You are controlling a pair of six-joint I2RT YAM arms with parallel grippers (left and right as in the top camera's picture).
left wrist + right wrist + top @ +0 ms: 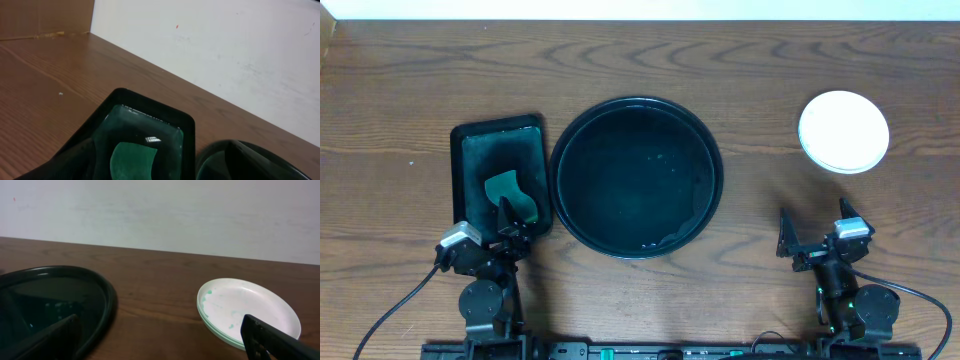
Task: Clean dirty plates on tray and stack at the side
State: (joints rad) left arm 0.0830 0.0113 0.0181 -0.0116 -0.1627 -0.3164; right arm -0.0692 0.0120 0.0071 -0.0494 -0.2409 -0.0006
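- table (740, 60): wooden, everything is laid out on it.
- tray (717, 190): centre of the table, nothing is seen in it, so no plates are left to be lifted off.
- rectangular tray (470, 150): set just left of the tray, with a green sponge (508, 188) in it.
- plates (843, 131): stacked far right, well apart from the tray. A white one is on top with a mint edge beneath. Teal smears are seen on the top face in the right wrist view.
- right gripper (815, 235): near right, on the near side of the stack, jaws spread wide, nothing held.
- left gripper (512, 218): at the near edge of the rectangular tray by the sponge. It is open.
- step: stacking is judged done, but cleaning of the top plate is doubtful.
- next: the sponge would need to be gripped and carried to the stack for a wipe.
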